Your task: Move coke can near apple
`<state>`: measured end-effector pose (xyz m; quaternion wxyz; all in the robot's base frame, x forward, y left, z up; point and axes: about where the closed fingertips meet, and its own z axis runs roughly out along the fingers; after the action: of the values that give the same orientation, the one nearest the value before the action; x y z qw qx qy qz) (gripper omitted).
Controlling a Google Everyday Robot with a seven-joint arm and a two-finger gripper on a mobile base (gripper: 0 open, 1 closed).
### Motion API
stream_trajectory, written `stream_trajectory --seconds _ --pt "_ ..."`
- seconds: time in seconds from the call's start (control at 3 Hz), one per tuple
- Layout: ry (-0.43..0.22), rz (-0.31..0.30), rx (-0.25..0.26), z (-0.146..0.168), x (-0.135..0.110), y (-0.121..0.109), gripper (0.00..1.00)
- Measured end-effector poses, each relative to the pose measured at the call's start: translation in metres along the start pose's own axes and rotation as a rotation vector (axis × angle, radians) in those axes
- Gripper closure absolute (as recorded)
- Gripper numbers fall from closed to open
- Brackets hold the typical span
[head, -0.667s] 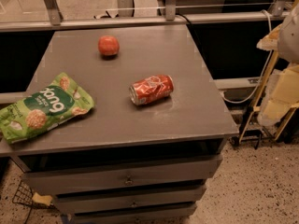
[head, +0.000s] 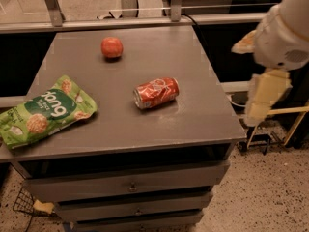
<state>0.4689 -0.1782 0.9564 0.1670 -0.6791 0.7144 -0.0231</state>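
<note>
The coke can (head: 156,93) lies on its side near the middle of the grey table (head: 193,124), red with white script and one silver end facing front left. The apple (head: 112,47) sits at the back of the table, left of the can and well apart from it. My gripper (head: 257,111) hangs at the right, off the table's right edge, below the white arm (head: 285,33). It is apart from the can and holds nothing that I can see.
A green snack bag (head: 43,111) lies at the table's front left corner, partly over the edge. Drawers (head: 130,187) are under the tabletop. A metal rail (head: 145,21) runs behind the table. Yellow stand legs (head: 289,112) stand on the floor at right.
The arm and gripper have moved left, closer to the table's right edge. The can, the apple and the bag have not moved.
</note>
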Motion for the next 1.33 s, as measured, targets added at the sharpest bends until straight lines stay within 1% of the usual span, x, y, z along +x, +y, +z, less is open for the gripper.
stream_trajectory --seconds 0.33,0.67,1.0,1.33 --pt "-0.054 -0.188 -0.061 0.041 -0.037 -0.019 0.0" --pt "-0.086 -0.357 -0.105 0.072 -0.079 -0.031 0.0" --pt "-0.106 -0.493 -0.136 0.092 -0.112 -0.029 0.0" --pt "-0.137 -0.578 -0.172 0.111 -0.136 -0.024 0.0"
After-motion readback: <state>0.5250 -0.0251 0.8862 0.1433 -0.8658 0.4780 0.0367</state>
